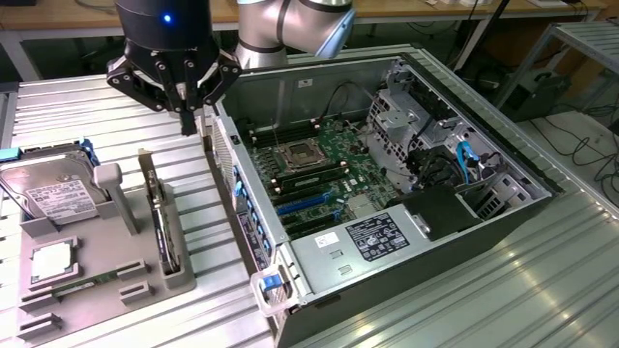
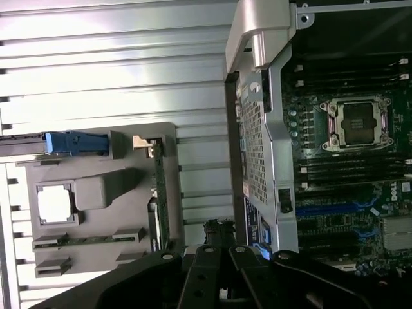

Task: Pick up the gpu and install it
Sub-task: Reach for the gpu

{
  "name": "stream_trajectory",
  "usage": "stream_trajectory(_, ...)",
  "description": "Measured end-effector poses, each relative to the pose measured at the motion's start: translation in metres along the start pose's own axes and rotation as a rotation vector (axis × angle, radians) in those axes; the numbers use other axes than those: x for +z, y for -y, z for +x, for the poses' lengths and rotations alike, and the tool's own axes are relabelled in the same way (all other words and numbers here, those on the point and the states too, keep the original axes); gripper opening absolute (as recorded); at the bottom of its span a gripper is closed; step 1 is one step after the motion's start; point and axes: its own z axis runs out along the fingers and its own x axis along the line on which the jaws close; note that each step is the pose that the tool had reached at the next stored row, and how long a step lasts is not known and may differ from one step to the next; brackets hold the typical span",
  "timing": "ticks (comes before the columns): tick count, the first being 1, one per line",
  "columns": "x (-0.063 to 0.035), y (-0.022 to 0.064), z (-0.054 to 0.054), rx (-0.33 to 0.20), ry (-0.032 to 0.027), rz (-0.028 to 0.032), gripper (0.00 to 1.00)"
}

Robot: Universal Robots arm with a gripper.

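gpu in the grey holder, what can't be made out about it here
- Exterior view: the thin dark gpu card stands on edge in the grey plastic holder; its faces are foreshortened, and its lower edge is hidden by the slot walls.
- Wrist view: the card is seen edge-on, faces unreadable.

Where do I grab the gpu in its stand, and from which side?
I'd pinch the gpu by its upper long edge, near the middle, coming straight down. It stands on edge in a slot of the gray holder, so only that thin top edge looks free; close across its thickness.
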Motion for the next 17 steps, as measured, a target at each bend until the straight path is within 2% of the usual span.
stream_trajectory(7,-0.0003,0.0024,0.012,-0.002,0.0000,-0.0001,0.11)
stream_trajectory(17,-0.0007,0.0041,0.024,-0.005,-0.0002,-0.0001,0.11)
